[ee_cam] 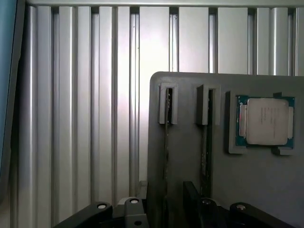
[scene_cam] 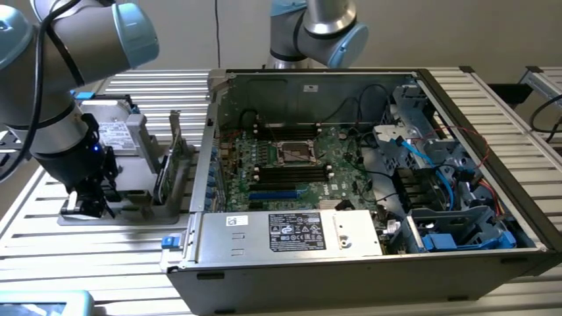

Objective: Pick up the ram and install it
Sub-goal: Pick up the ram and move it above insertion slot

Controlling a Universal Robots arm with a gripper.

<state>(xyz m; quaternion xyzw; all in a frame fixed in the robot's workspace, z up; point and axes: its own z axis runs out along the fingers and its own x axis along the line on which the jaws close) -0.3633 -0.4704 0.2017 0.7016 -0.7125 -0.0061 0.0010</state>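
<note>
I watched a robot arm's gripper (scene_cam: 88,204) hang low over a grey parts holder (scene_cam: 141,212) at the exterior view's left. The holder sat on a slatted aluminium table (scene_cam: 88,270). The jaws stood partly open and held nothing. In the wrist view, both fingers showed at the near end of the holder.

The ram (ee_cam: 167,142) stood on edge in a narrow slot of that holder, seen as a thin dark line. A second thin board (ee_cam: 208,142) stood in the slot just beside it. The gripper was nearest these two slots. I could not tell whether a finger touched either board. A square processor chip (ee_cam: 264,121) with a silver lid and green rim lay flat in a recess beside the slots.

In the exterior view, the holder also carried a silver hard drive (scene_cam: 114,135) at its far end. A taller green expansion card (scene_cam: 173,151) with a metal bracket stood upright on the side nearest the computer.

An open computer case (scene_cam: 478,125) lay on its side just beside the holder, toward the exterior view's right. Its green motherboard (scene_cam: 343,151) faced up, with cables along the far side. A metal power supply box (scene_cam: 290,232) with a white label sat along the near wall. A second robot arm (scene_cam: 320,29) rose behind the case.
</note>
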